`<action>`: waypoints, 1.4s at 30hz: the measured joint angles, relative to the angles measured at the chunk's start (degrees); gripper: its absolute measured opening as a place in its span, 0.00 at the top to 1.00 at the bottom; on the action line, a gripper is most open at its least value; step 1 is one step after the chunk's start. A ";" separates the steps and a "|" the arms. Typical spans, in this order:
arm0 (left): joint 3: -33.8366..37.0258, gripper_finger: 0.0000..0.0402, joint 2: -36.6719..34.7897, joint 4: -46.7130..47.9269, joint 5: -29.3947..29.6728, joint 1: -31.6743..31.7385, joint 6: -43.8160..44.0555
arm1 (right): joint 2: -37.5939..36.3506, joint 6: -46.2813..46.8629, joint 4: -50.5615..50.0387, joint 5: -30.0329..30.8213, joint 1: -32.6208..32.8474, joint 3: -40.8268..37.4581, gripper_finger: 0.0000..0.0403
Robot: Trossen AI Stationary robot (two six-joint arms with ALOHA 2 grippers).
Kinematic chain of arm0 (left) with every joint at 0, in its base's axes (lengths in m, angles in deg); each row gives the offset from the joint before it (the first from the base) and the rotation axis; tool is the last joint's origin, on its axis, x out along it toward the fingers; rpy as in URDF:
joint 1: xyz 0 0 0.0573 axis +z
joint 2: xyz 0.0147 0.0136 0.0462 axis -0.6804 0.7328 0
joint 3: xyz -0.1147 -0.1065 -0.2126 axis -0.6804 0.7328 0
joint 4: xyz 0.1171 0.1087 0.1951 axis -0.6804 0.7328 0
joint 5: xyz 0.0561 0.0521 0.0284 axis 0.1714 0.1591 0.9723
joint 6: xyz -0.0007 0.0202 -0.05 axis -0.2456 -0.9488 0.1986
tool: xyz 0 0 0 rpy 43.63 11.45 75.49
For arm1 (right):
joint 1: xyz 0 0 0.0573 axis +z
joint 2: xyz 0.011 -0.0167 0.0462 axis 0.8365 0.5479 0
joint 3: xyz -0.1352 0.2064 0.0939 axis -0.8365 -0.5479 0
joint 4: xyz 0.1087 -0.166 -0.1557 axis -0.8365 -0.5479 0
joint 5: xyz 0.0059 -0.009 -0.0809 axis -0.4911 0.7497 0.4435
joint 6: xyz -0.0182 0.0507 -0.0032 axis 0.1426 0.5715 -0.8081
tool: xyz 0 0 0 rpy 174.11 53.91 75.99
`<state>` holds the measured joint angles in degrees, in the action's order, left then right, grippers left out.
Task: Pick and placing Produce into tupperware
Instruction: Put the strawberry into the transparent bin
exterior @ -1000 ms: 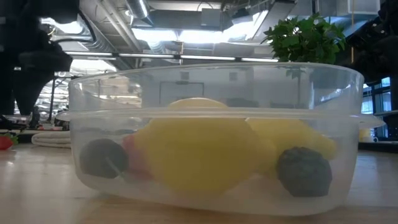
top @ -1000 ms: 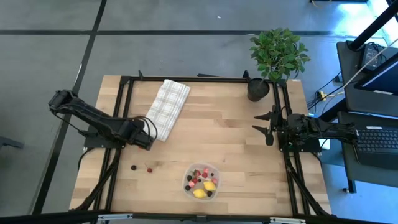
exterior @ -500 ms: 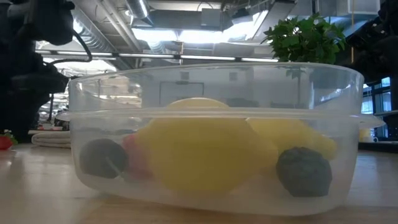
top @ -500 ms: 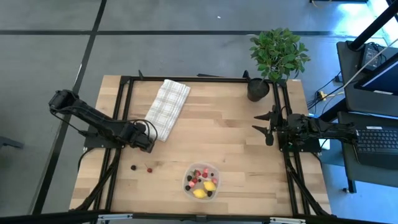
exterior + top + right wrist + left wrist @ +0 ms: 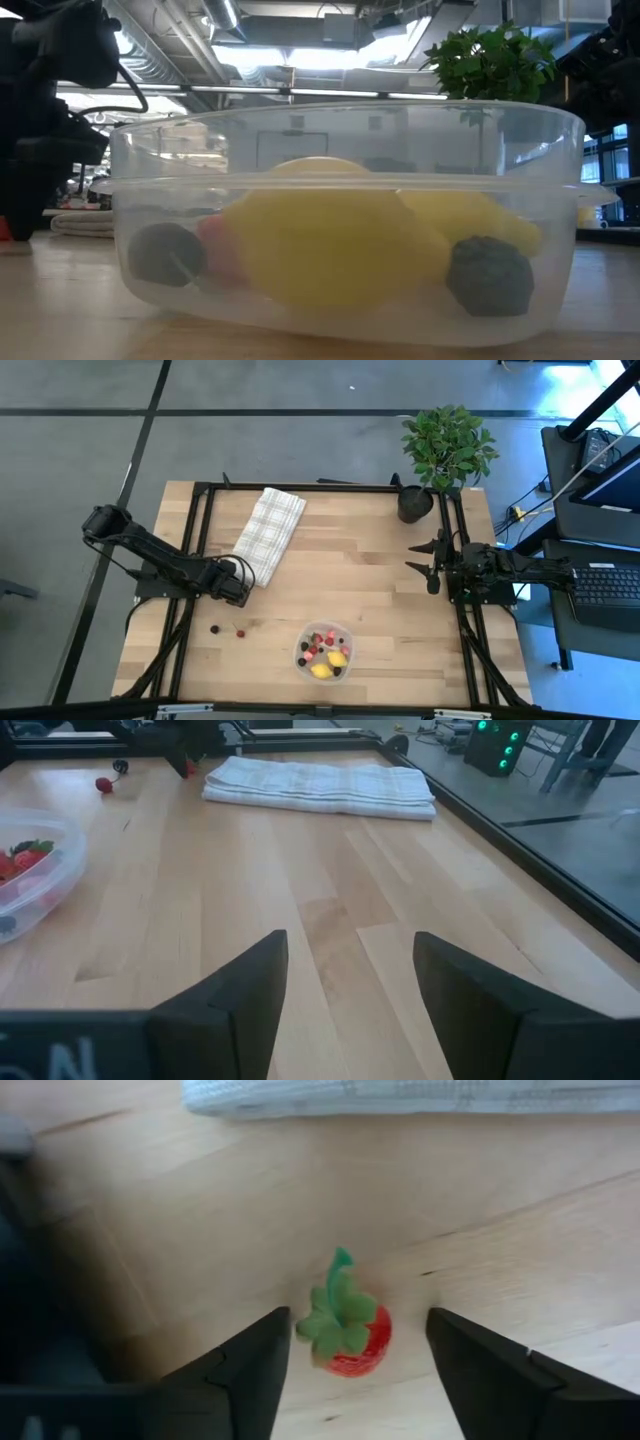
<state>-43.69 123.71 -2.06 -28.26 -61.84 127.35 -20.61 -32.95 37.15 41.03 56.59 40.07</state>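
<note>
Step in hand looks like a pick: left gripper (image 5: 243,593) sits left of centre in the high view, just below the checked cloth (image 5: 270,532), and in the left wrist view its fingers (image 5: 250,1370) stand apart either side of a small red strawberry (image 5: 345,1335) with a green leafy top, no contact visible yet. Judgement: next move calls for lowering a touch and closing squarely on the berry without nudging it, then carrying it to the tupperware (image 5: 326,650) at lower centre of the high view. That container already holds most of the produce, including two yellow lemon-like pieces (image 5: 337,658). Two loose pieces (image 5: 238,631) lie on the table (image 5: 360,570) lower left of centre, near each other and well apart from the container. Right gripper (image 5: 432,565) waits at right of centre, fingers (image 5: 240,985) spread, nothing between them. The high view gives the layout but hides the strawberry under the left gripper; only the left wrist view shows it clearly. The low view fills with the container, showing lemon (image 5: 330,245) and dark berries (image 5: 490,275) through the clear wall. The right wrist view shows the cloth (image 5: 320,786) from the side and the container rim (image 5: 55,840) at left edge.
</note>
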 joint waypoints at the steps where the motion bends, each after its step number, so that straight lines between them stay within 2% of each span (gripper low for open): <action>1: 0.00 0.44 0.00 -0.16 -0.01 0.00 -0.01 | 0.00 0.00 -0.01 0.01 0.00 0.00 0.46; 11: 0.07 0.64 0.07 -0.82 -0.34 0.02 -0.02 | 0.00 0.00 0.01 0.00 0.00 0.00 0.46; 17: 0.07 0.73 0.07 -0.83 -0.34 0.02 -0.05 | 0.00 0.00 -0.01 0.01 0.00 0.00 0.46; 23: 0.07 0.73 0.09 -0.82 -0.34 0.02 -0.28 | 0.00 0.00 -0.01 0.01 0.00 0.00 0.46; 31: -1.96 0.74 -0.63 0.80 -0.80 1.22 -6.42 | 0.00 0.00 -0.01 -0.01 0.00 0.00 0.46; 37: -8.26 0.74 -4.52 -0.25 -0.57 3.68 -14.84 | 0.00 0.00 0.02 -0.01 -0.01 0.00 0.46; 42: -14.34 0.75 -6.46 -8.59 0.58 5.76 -24.85 | 0.00 -0.14 0.11 -0.01 -0.01 0.00 0.46</action>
<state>-58.03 117.25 -10.65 -27.67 -56.08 102.50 -20.61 -33.09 37.26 41.02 56.58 40.07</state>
